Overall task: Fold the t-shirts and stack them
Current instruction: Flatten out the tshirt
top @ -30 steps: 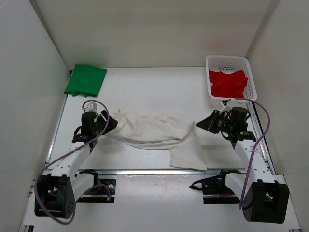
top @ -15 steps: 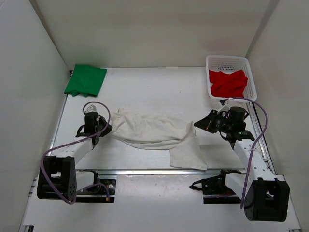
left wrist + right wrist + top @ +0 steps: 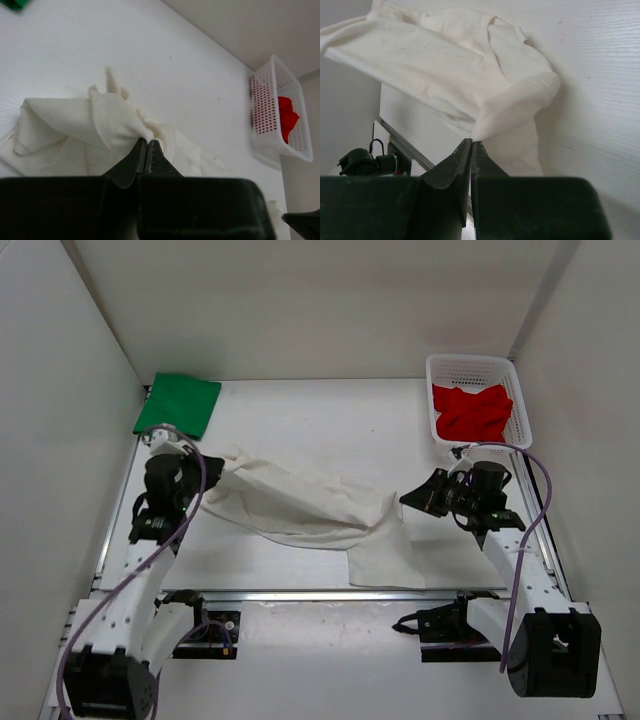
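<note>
The white t-shirt (image 3: 300,505) hangs crumpled between both arms across the middle of the table, its lower part (image 3: 385,558) resting near the front edge. My left gripper (image 3: 212,471) is shut on its left end (image 3: 120,125); the jaws pinch a fold of cloth (image 3: 146,142). My right gripper (image 3: 402,500) is shut on the right end (image 3: 485,80); in the right wrist view the jaws (image 3: 471,144) meet on a cloth corner. The green t-shirt (image 3: 179,404) lies folded at the back left. The red t-shirt (image 3: 472,412) sits bunched in the basket.
A white mesh basket (image 3: 473,365) stands at the back right corner, also visible in the left wrist view as the basket (image 3: 272,107). White walls enclose the table on three sides. A metal rail (image 3: 300,594) runs along the front edge.
My left gripper closed on the shirt's left end and lifted it up and to the back left, stretching the cloth. The right gripper stayed nearly still, holding its end.
</note>
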Motion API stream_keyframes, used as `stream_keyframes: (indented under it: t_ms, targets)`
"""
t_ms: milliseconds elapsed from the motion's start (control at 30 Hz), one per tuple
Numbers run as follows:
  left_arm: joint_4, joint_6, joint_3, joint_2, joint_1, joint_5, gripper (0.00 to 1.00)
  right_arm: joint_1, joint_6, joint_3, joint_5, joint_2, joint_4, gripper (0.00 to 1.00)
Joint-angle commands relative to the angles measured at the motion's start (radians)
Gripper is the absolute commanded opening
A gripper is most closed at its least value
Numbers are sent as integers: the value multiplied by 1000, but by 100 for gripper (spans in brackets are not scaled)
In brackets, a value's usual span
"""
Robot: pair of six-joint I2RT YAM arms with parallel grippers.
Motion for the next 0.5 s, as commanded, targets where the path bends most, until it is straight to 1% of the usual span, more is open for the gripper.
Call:
stream_keyframes:
  t_ms: [0, 67, 133, 200, 267, 300, 367, 400, 433, 467]
  targets:
    - [-224, 43, 48, -153, 47, 36, 0, 37, -17, 44, 24, -33, 7, 0]
    - [-325, 49, 97, -207, 33, 18, 0, 56, -26, 54, 33, -41, 0, 1]
    - [-424, 57, 203, -222, 7, 16, 0, 79, -32, 63, 58, -54, -17, 0]
    - [-483, 69, 319, -209, -10, 2, 0, 89, -35, 72, 66, -61, -22, 0]
    - [-524, 69, 529, -137, -27, 17, 0, 109, -32, 77, 73, -64, -20, 0]
    - [-551, 80, 589, -109, -53, 11, 0, 105, -37, 69, 81, -62, -34, 0]
    - [-568, 77, 791, 1, -63, 17, 0, 109, -33, 74, 87, -58, -20, 0]
    - [-555, 78, 857, 65, -68, 30, 0, 105, -30, 71, 90, -51, -25, 0]
    - [-527, 84, 873, 99, -65, 33, 0, 103, -30, 75, 87, -48, -22, 0]
    - [-499, 95, 895, 165, -48, 42, 0, 97, -26, 77, 84, -39, -17, 0]
